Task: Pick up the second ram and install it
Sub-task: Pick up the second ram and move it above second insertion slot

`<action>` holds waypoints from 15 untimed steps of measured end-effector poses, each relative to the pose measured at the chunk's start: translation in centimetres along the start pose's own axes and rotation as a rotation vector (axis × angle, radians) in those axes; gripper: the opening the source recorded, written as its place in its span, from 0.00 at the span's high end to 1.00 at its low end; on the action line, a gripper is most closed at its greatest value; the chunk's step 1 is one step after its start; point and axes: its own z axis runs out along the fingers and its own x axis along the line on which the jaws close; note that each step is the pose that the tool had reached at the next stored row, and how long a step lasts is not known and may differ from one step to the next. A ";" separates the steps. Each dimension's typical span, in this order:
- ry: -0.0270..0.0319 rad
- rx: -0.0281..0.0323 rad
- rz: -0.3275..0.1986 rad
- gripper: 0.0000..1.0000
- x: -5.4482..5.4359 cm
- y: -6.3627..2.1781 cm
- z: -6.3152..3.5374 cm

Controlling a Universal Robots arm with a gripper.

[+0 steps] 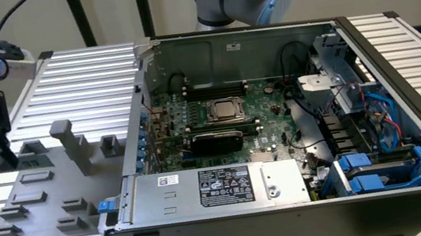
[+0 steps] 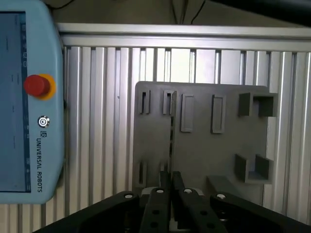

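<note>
Hand: the hand (image 2: 170,177) is narrow, its fingers pinched on a thin edge-on strip, apparently the second ram (image 2: 171,128).
Ram place: over the grey tray (image 2: 204,150), between its two slot rows; it is lifted free, not seated.
Long axis: straight out from the fingertips, across the tray.
Case: the computer case (image 1: 294,206) stands beside the tray, toward the exterior view's right.

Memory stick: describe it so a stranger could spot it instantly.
Find the gray slotted tray on the ribbed metal table. Across it runs the memory stick, seen edge-on, starting between the black gripper's fingertips. Unlike the tray's short slots, it is one long, narrow line.
</note>
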 end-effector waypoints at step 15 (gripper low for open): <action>-0.0001 -0.0028 0.000 0.86 -0.2 -3.81 -6.26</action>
